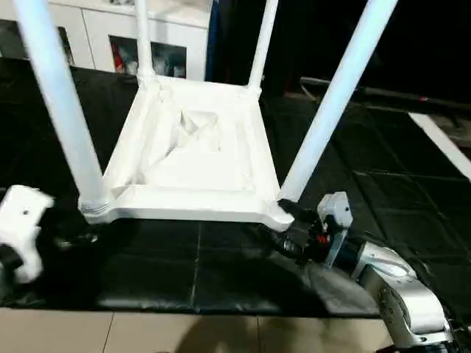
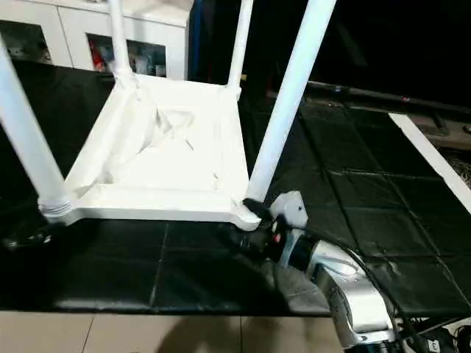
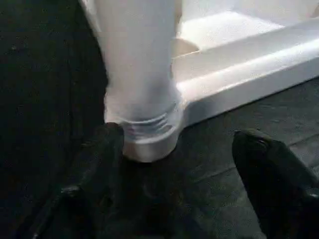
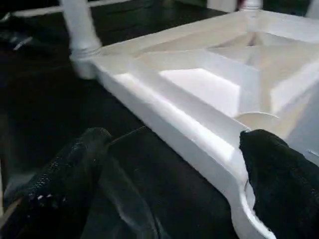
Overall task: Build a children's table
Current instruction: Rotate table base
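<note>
The children's table lies upside down on the black mat, its ribbed white underside point(image 1: 193, 158) facing up. All of its white legs stand upright in the corner sockets, among them the near-left leg point(image 1: 62, 110) and the near-right leg point(image 1: 331, 103). My left gripper point(image 3: 179, 137) is open at the near-left corner, and its fingers point(image 3: 102, 149) stand apart on either side of that leg's threaded base point(image 3: 147, 127). My right gripper point(image 1: 283, 224) is open at the near-right corner socket point(image 4: 239, 199), with one finger point(image 4: 279, 169) close over it.
A white cabinet point(image 1: 110, 37) with glass doors stands behind the table. The black mat point(image 1: 221, 265) ends at beige floor point(image 1: 147, 331) along the near edge. A white strip point(image 1: 441, 143) lies on the mat at the far right.
</note>
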